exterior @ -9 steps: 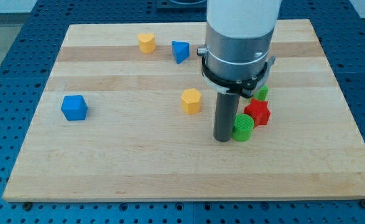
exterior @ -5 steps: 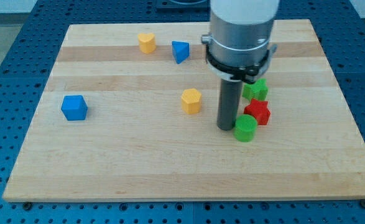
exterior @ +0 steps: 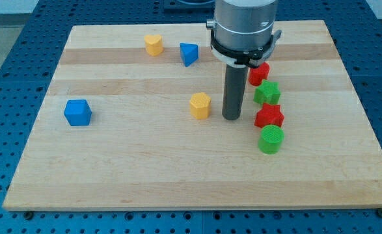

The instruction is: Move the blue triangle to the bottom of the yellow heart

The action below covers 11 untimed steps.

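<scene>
The blue triangle [exterior: 189, 53] lies near the view's top, just right of the yellow heart [exterior: 153, 45]. The two are close but apart. My tip [exterior: 231, 117] rests on the board below and to the right of the triangle. It stands just right of a yellow hexagon-like block [exterior: 200, 104] and left of a red star [exterior: 269, 117].
A blue cube [exterior: 78, 112] sits at the view's left. Right of my tip runs a column of blocks: a red block [exterior: 260, 73], a green star [exterior: 267, 93], the red star and a green cylinder [exterior: 271, 139]. The wooden board [exterior: 145, 182] ends near all sides.
My tip has moved up the view and slightly left, away from the green cylinder. The rod no longer hides the red block and green star. The blue triangle has not moved.
</scene>
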Tool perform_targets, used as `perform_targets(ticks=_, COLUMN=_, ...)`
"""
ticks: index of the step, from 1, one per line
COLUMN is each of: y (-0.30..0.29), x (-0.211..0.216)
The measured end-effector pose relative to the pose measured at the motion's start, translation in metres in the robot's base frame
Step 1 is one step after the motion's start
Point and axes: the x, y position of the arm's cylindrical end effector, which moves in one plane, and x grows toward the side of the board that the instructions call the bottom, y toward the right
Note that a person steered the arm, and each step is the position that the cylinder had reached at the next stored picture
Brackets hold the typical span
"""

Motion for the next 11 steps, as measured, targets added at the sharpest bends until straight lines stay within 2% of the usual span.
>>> perform_targets(ticks=1, y=0.0, x=-0.001)
perform_targets(ticks=2, y=0.0, x=-0.041)
perform_targets(ticks=4, y=0.0, x=-0.048)
perform_targets(ticks=5, y=-0.002, x=-0.072)
perform_targets(ticks=7, y=-0.002, x=-0.076)
perform_targets(ticks=8, y=-0.01, x=-0.119)
perform_targets(ticks=9, y=-0.01, x=-0.125)
perform_targets(ticks=10, y=-0.025, x=-0.17)
perform_targets(ticks=11, y=-0.033, x=-0.17)
